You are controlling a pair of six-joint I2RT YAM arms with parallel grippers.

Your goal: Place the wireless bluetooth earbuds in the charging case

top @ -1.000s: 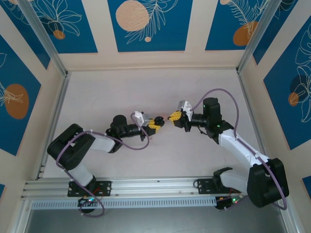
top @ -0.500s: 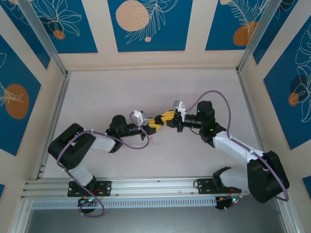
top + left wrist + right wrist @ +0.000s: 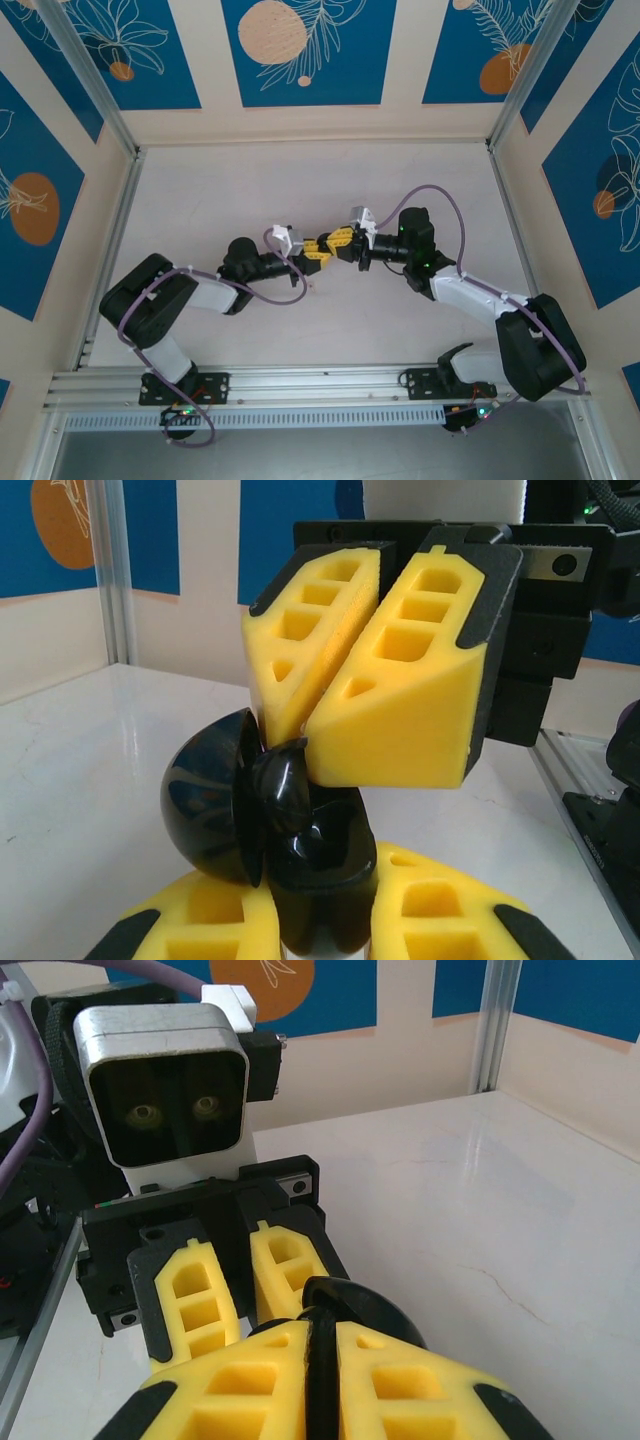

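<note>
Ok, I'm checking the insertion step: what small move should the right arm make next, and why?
Probably nudge the right gripper slightly closer to the charging case, with its jaws shut. Its tips pinch what looks like a black earbud right at the opened case, which the left gripper clamps. Whether the bud is seated yet cannot be told.

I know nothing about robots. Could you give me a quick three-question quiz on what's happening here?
1. True or false: the left claw and right claw meet tip to tip over the middle of the pale table.
2. What does the left claw hold? A) a glossy black round charging case B) a pink cup C) nothing
3. Fill in: the pads on the claws' fingers are coloured ___.
Key: 1 true; 2 A; 3 yellow.
</note>
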